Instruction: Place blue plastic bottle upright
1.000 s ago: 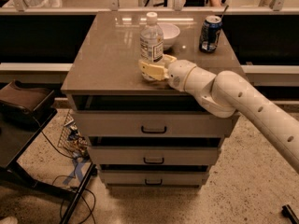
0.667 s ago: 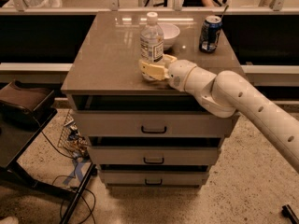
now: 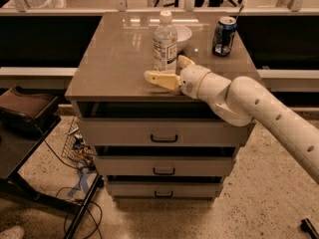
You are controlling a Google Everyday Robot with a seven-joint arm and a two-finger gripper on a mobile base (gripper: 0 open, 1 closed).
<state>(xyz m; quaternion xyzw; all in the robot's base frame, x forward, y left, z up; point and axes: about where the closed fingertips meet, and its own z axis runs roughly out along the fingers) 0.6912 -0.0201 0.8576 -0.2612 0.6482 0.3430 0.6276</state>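
Note:
The blue plastic bottle (image 3: 165, 41) stands upright on the brown cabinet top (image 3: 114, 59), clear with a white cap and a white label. My gripper (image 3: 165, 69) is at the bottle's base, reaching in from the right on a white arm (image 3: 259, 108). It is open: one cream finger (image 3: 162, 79) lies in front of the base and the other (image 3: 186, 61) sits to the bottle's right rear. I cannot tell whether the fingers touch the bottle.
A white bowl (image 3: 182, 35) sits just behind the bottle. A dark blue soda can (image 3: 224, 36) stands at the back right. The cabinet has several drawers (image 3: 164, 138). A dark stand (image 3: 22, 118) and cables (image 3: 75, 148) are on the floor to the left.

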